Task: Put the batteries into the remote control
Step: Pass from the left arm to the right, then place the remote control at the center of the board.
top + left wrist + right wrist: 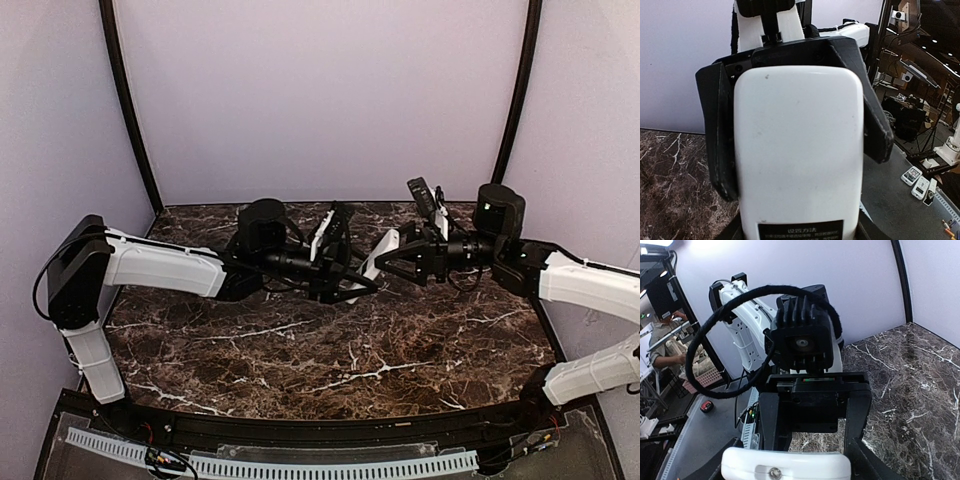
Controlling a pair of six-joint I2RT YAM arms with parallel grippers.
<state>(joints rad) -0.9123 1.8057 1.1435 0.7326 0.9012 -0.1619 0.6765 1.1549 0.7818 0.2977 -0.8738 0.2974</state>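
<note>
The remote control [378, 252] is held in the air above the middle of the table, between my two grippers, which face each other. In the left wrist view its plain white back [797, 150] fills the frame, with a black label at the bottom. My left gripper [350, 268] is shut on one end of it. My right gripper [394, 256] closes around the other end; its black fingers [720, 145] lie against both long edges. In the right wrist view the remote's rounded end [785, 466] sits between my right fingertips. The batteries are out of view.
The dark marble table [330, 350] lies below the arms. Purple backdrop walls and two black poles [125, 100] enclose it at the back and sides. Beyond the table edge is a grey bench with small devices [917, 182].
</note>
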